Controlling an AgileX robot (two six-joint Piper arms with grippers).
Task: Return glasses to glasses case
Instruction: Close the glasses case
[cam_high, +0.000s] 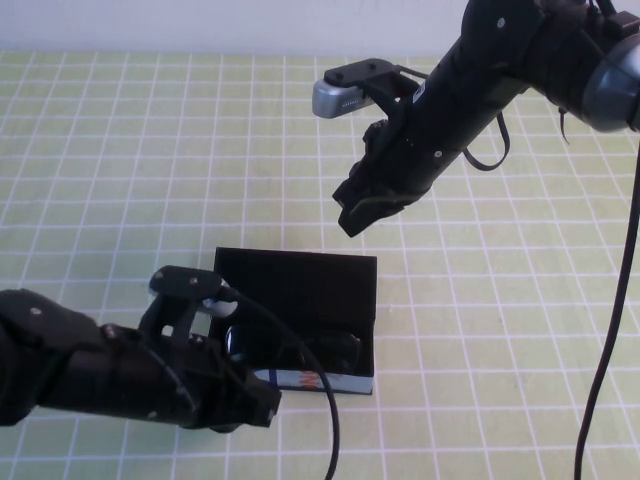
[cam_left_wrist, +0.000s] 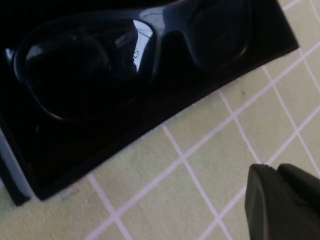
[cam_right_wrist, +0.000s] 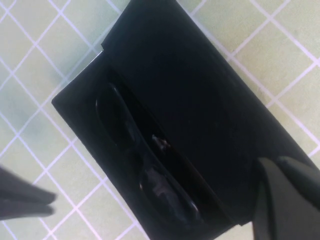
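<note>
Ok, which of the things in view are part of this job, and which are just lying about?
Part of the job:
- glasses, lying inside the case
- glasses case, lid standing open
- left gripper, low at the case's front left corner
- right gripper, raised above and behind the case

Just lying about:
- nothing loose; only the green grid mat under everything

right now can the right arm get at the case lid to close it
Probably yes. The right end effector hovers above the raised lid of the glasses case with nothing between; the left end effector sits low by the front-left corner.
</note>
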